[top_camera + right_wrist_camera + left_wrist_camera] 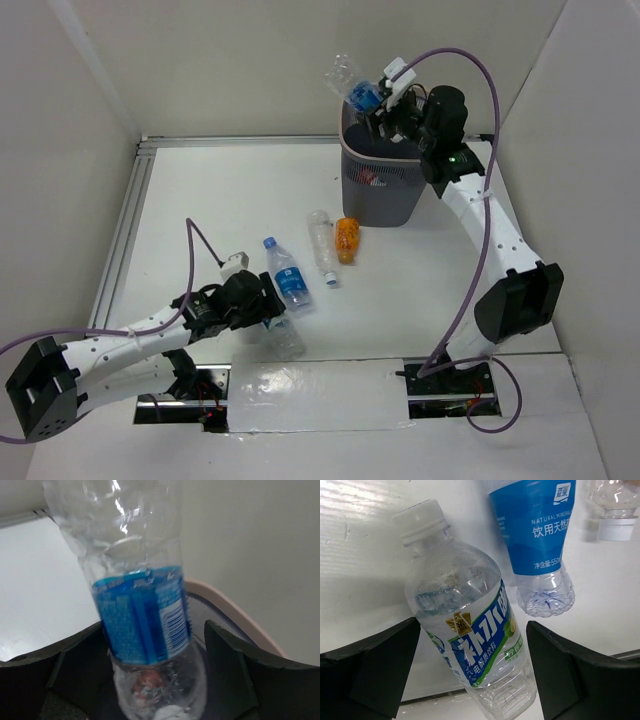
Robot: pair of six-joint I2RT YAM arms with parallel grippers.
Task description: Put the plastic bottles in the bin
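Above the bin | blue-label bottle within right hand, grip unclear | left hand open

I am operating two arms of one build. The left arm and the right arm each have white link tubes dotted with small dark holes, joined by black joint housings. A purple cable loops along each arm. A white camera block sits at each wrist. The right arm carries a lit green indicator. The left end effector and the right end effector have matte black, wedge-shaped fingers.
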